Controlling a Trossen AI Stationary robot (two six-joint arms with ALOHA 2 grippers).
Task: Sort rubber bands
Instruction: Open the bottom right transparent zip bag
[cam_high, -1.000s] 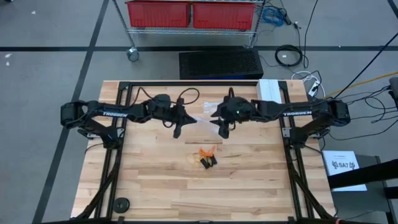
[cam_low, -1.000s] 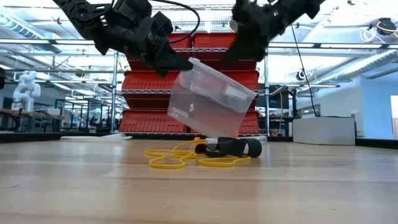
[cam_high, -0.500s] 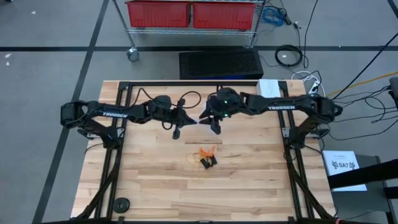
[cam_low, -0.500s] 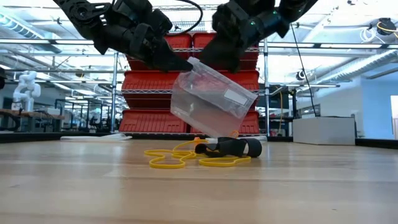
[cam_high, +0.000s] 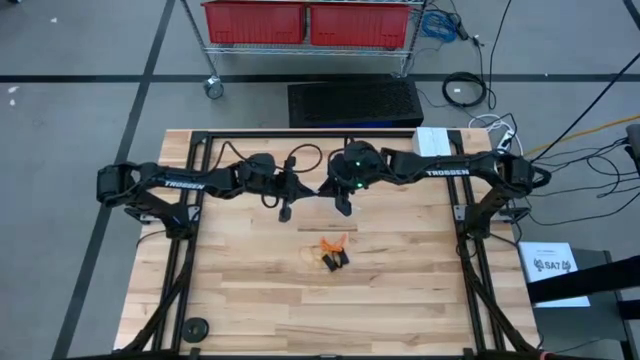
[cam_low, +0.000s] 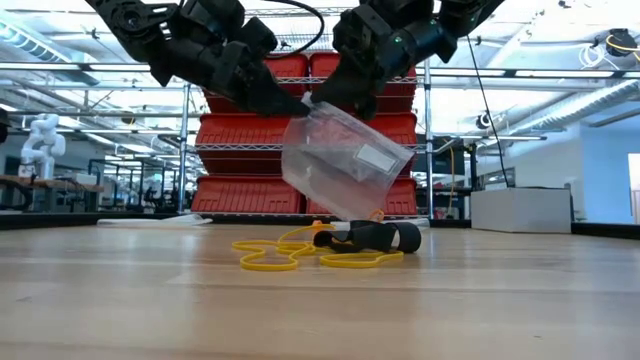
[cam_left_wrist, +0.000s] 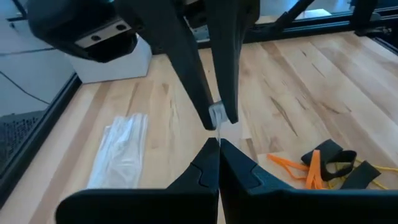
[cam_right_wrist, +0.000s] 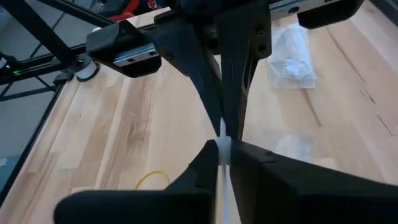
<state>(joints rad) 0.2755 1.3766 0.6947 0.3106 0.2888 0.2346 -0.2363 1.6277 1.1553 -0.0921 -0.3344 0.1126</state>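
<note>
A clear plastic bag (cam_low: 340, 165) hangs above the middle of the table, between my two grippers. My left gripper (cam_low: 298, 100) (cam_high: 308, 192) is shut on its top edge. My right gripper (cam_low: 330, 98) (cam_high: 328, 190) is shut on the same edge right beside it, so the fingertips of both arms nearly meet. Below the bag, the rubber bands (cam_high: 333, 252) lie loose on the wood: pale yellow loops (cam_low: 270, 255), black ones (cam_low: 375, 237) and orange ones (cam_left_wrist: 292, 167). My left gripper pinches the bag's top edge (cam_left_wrist: 217, 129) between its two fingers, coming from the table's left and slanting a little down. The bag hangs tilted below the fingers, clear of the table. My right gripper pinches the same top edge (cam_right_wrist: 222, 148) between its two fingers, coming from the table's right and slanting down, tip to tip with the left fingers (cam_right_wrist: 211, 93). The bag's lower corner (cam_low: 345, 212) hangs just above the black bands.
More clear bags (cam_left_wrist: 121, 149) (cam_right_wrist: 289, 56) lie flat on the wood toward the far edge. A white box (cam_high: 435, 143) sits at the far right corner and a black round disc (cam_high: 195, 328) near the front left. Red bins (cam_low: 300, 130) stand on a rack beyond the table.
My right gripper has moved toward the table's left, up to the left gripper, and has shut on the bag's top edge. The left gripper has stayed in place with its hold. The bag has swung slightly but still hangs clear of the table.
</note>
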